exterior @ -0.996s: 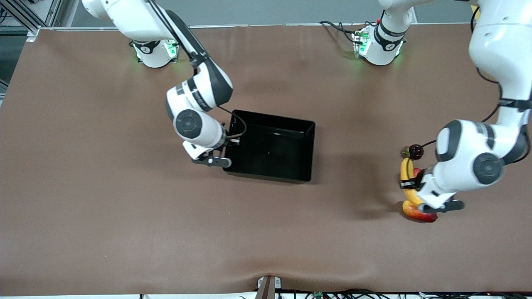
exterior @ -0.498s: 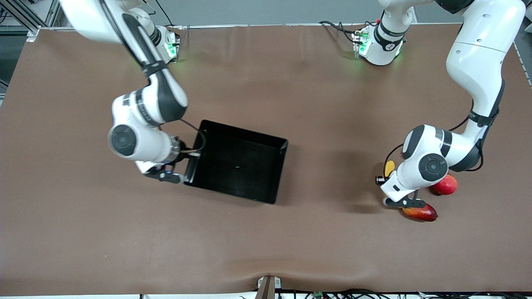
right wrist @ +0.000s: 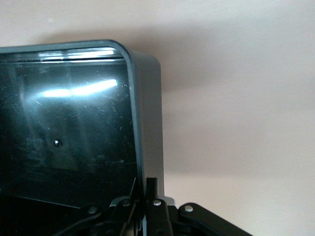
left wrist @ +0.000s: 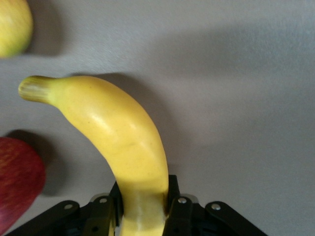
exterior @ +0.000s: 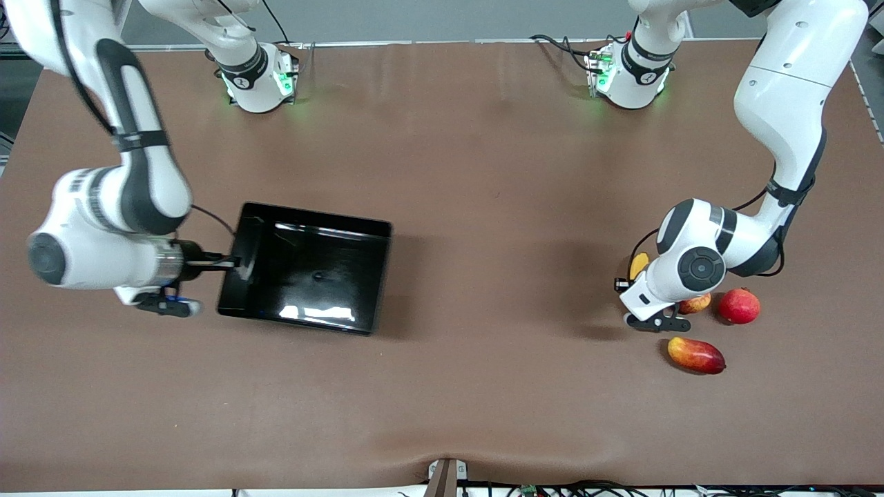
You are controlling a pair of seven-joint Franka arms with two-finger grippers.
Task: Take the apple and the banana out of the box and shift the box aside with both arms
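Observation:
The black box [exterior: 311,226] is near the right arm's end of the table. My right gripper [exterior: 232,262] is shut on its end wall [right wrist: 147,123], one finger inside and one outside [right wrist: 149,191]. My left gripper [exterior: 630,279] is shut on the yellow banana [exterior: 639,264], which shows in the front view only as a tip past the wrist. The left wrist view has the banana [left wrist: 118,132] running out from between the fingers [left wrist: 143,199] over the table. The small apple [exterior: 696,303] lies on the table beside the left wrist.
A red pomegranate [exterior: 739,306] lies beside the apple, toward the left arm's end. A red-orange mango [exterior: 696,355] lies nearer the front camera. The left wrist view catches a yellow-green fruit [left wrist: 12,24] and a red fruit [left wrist: 17,189] at its edges.
The right arm has swung toward its own end of the table, taking the box along. The left gripper has moved off the fruit cluster with the banana, uncovering the apple and pomegranate.

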